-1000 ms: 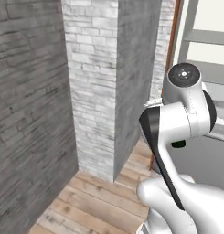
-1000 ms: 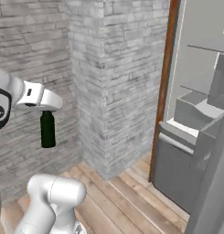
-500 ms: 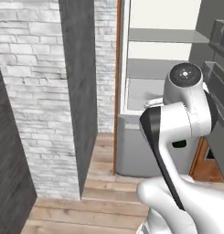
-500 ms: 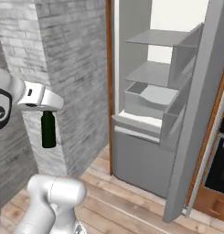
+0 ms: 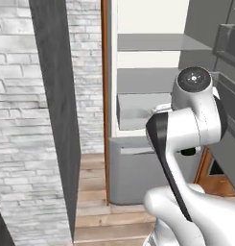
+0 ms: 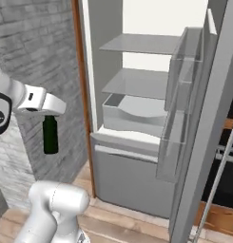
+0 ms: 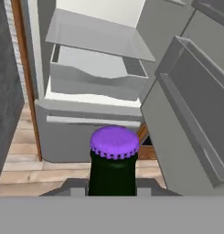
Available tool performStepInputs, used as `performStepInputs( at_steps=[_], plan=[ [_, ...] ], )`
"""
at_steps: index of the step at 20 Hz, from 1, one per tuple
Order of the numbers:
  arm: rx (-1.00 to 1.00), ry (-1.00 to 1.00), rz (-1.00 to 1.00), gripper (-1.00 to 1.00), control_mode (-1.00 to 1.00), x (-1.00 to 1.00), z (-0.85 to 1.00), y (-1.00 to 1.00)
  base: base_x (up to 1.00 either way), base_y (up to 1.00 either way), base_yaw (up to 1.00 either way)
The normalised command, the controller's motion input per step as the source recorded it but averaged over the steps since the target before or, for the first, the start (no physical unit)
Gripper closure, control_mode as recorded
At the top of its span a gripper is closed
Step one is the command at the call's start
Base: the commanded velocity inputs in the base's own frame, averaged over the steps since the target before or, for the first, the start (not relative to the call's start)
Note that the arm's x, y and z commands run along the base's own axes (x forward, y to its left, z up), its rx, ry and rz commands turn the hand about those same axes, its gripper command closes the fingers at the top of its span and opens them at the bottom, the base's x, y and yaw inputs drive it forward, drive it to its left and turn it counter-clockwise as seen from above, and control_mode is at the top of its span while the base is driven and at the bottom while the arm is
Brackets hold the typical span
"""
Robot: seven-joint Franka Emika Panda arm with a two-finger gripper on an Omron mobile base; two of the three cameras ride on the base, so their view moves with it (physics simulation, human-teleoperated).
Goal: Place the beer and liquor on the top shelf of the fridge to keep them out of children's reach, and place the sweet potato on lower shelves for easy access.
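You have the slim dark green glass beer bottle (image 6: 50, 135) clamped in the white arm's two-finger gripper (image 6: 50, 114); the fingers are closed on its neck and the bottle hangs upright below them, clear of the plank floor (image 6: 137, 223). In the hand view its small purple ridged cap (image 7: 114, 142) sits right between the fingers, with the dark neck dropping away beneath it.

Ahead of the fingers stands the tall fridge (image 6: 137, 156) with its pale white-grey interior open to you and a wood-brown side panel (image 6: 82, 90) on the edge nearest the bottle. The uppermost flat grey shelf board (image 6: 146, 43) lies above finger height and further in; a second grey shelf (image 6: 137, 83) sits under it, and a grey drawer (image 6: 132, 116) beneath that, roughly level with the bottle. The open grey fridge door (image 6: 203, 118) with its clear bins stands well off to the far side of the fingers.

Beside and behind the bottle is the grey brick wall (image 6: 37, 52); the bottle is apart from it and apart from the fridge
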Motion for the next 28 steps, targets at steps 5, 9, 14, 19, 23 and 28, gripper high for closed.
performStepInputs(
  at_steps=[5,9,14,19,23,28],
  plan=[
    [0.0,0.0,0.0,1.0,1.0,0.0,0.0,0.0,0.96,0.0,-0.27],
    [0.0,0.0,0.0,1.0,1.0,0.0,0.0,0.0,0.87,0.0,-0.24],
    [0.0,0.0,0.0,1.0,1.0,0.0,0.0,0.0,0.76,0.04,-0.22],
    [0.0,0.0,0.0,1.0,1.0,0.0,0.0,0.0,0.65,0.0,-0.2],
    [0.0,-0.08,-0.06,1.0,-1.0,0.1,0.02,-0.1,0.23,-0.05,-0.09],
    [0.0,-0.23,-0.03,1.0,-1.0,0.0,0.38,-0.07,0.0,0.0,0.0]
  ],
)
